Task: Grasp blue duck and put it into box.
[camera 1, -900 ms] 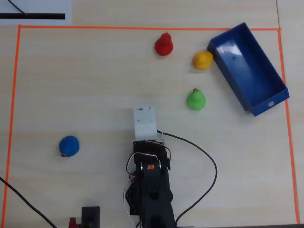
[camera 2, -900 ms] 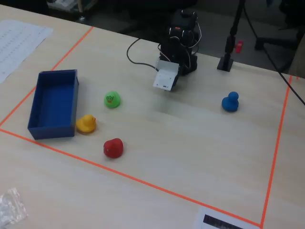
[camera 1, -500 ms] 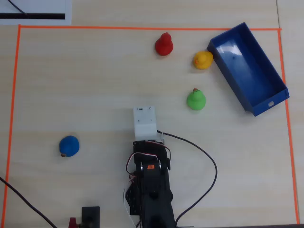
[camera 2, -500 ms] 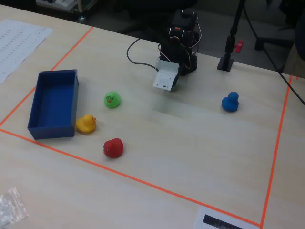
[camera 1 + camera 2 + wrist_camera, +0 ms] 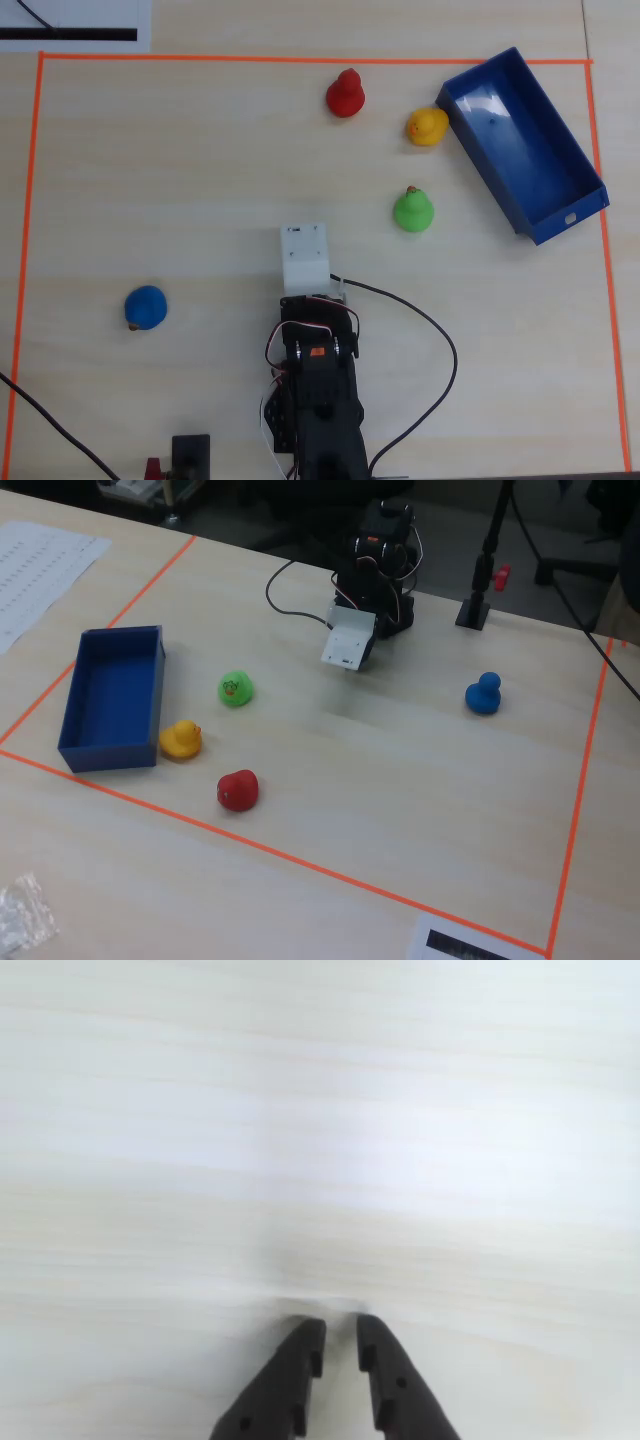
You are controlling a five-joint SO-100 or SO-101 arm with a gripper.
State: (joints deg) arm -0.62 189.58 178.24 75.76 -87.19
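Overhead view: the blue duck (image 5: 146,307) stands alone on the worktop (image 5: 180,180), well apart from the box (image 5: 578,170), which lies at an angle in the opposite upper corner of the orange tape border (image 5: 28,200). A yellow duck (image 5: 427,126) sits just beside the box's long wall. A red duck (image 5: 346,94) and a green duck (image 5: 412,210) stand near it. The arm (image 5: 315,370) is folded at the lower centre, between the blue duck and the box, and reaches toward neither. This reads as a rest posture, so the grasp is judged not yet begun.

Wrist view: the jaws point at bare worktop. The two dark fingertips (image 5: 305,1345) stand nearly together with a narrow gap and hold nothing. No duck is visible here.

Fixed view: the box is at the left and the blue duck (image 5: 484,694) at the right, with the arm between them at the far edge. The arm must swing toward the blue duck first. The box is empty.
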